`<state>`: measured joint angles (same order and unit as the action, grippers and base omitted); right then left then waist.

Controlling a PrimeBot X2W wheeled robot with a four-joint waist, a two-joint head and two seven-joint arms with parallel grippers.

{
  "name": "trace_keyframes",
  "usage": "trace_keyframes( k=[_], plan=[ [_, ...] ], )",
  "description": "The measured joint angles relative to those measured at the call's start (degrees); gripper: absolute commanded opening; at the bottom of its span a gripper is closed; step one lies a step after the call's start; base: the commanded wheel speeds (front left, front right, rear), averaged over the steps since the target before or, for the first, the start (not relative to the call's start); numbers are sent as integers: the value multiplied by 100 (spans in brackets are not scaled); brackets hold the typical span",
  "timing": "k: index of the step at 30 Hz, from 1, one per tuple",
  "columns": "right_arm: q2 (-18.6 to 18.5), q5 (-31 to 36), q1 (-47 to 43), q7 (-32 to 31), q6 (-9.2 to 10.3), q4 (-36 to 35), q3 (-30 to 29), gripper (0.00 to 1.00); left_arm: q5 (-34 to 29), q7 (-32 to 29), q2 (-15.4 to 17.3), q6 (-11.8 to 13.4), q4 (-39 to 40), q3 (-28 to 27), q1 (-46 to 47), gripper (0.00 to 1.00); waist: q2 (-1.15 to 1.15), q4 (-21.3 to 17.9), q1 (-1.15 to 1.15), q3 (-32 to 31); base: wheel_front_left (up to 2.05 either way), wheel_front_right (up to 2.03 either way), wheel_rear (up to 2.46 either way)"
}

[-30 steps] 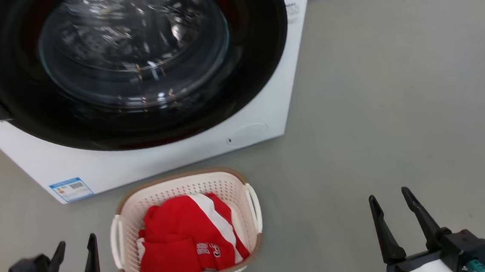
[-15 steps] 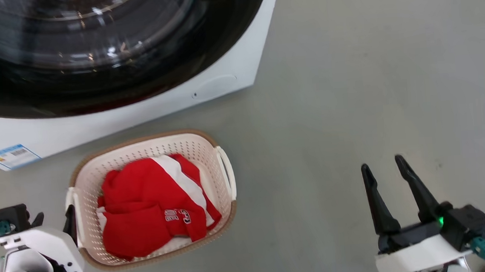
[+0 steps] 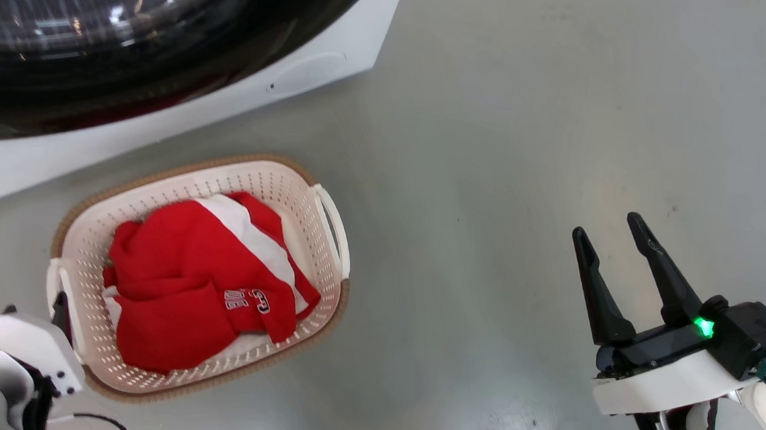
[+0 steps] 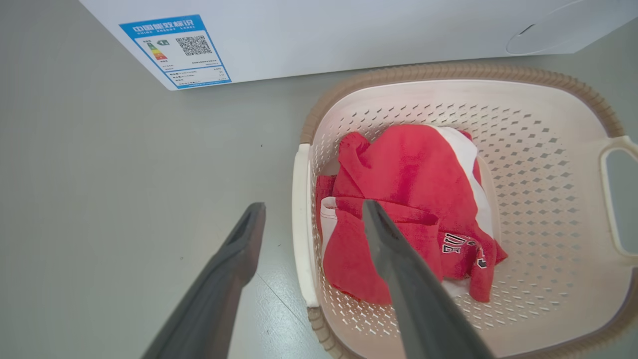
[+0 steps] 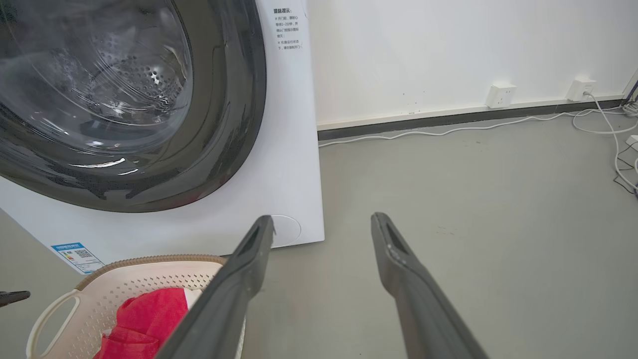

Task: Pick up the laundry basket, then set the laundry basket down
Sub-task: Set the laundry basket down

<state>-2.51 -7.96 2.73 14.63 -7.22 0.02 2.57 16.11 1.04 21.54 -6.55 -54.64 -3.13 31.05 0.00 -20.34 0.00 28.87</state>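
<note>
Cream laundry basket (image 3: 290, 188) is sitting centre-left; I am holding my left pincer (image 4: 313, 205) spread astride its handle (image 4: 300, 224), while my right pincer (image 3: 606, 224) is hovering open lower right, fingers pointing up.

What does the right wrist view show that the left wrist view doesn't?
Right wrist view: the washing machine's glass door, wall sockets and white cables. Left wrist view: lettering on the red-and-white garment, and the perforated bottom of the laundry basket. Both: the basket, the garment, the energy label, grey floor.
</note>
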Motion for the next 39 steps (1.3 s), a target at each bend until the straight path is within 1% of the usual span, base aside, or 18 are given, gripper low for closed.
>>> trace_keyframes(
  k=[5, 8, 12, 20, 36, 38, 39],
  plan=[
    [1, -102, 53, 0, 0, -123, 36, 100, -4, -11, 105, 2, -177, 20, 352, 100, 0, -9, 0, 346, 0, 0, 0],
    [8, -135, 231, 0, 0, -212, 120, 100, -5, -35, 281, 9, -305, 38, 575, 100, 0, -3, 0, 605, 0, 0, 0],
    [8, -175, 235, 0, 0, -307, 125, 100, -5, -34, 382, 9, -368, 60, 746, 100, 0, 8, 0, 828, 0, 0, 0],
    [11, -177, 394, 0, 0, -314, 133, 100, -3, 37, 372, 5, -530, 179, 987, 100, 0, 59, 0, 1072, 0, 0, 0],
    [13, -336, 464, 0, 0, -323, 163, 100, -4, 49, 370, -2, -731, 486, 1391, 100, 0, -20, 0, 1562, 0, 0, 0],
    [14, -339, 465, 0, 0, -325, 167, 100, -4, 48, 372, -3, -753, 519, 1429, 75, 0, -23, 0, 1594, 0, 0, 0],
    [14, -357, 465, 0, 0, -326, 170, 100, -4, 48, 375, -7, -756, 526, 1433, 72, 0, -25, 0, 1608, 0, 0, 0]
  ],
)
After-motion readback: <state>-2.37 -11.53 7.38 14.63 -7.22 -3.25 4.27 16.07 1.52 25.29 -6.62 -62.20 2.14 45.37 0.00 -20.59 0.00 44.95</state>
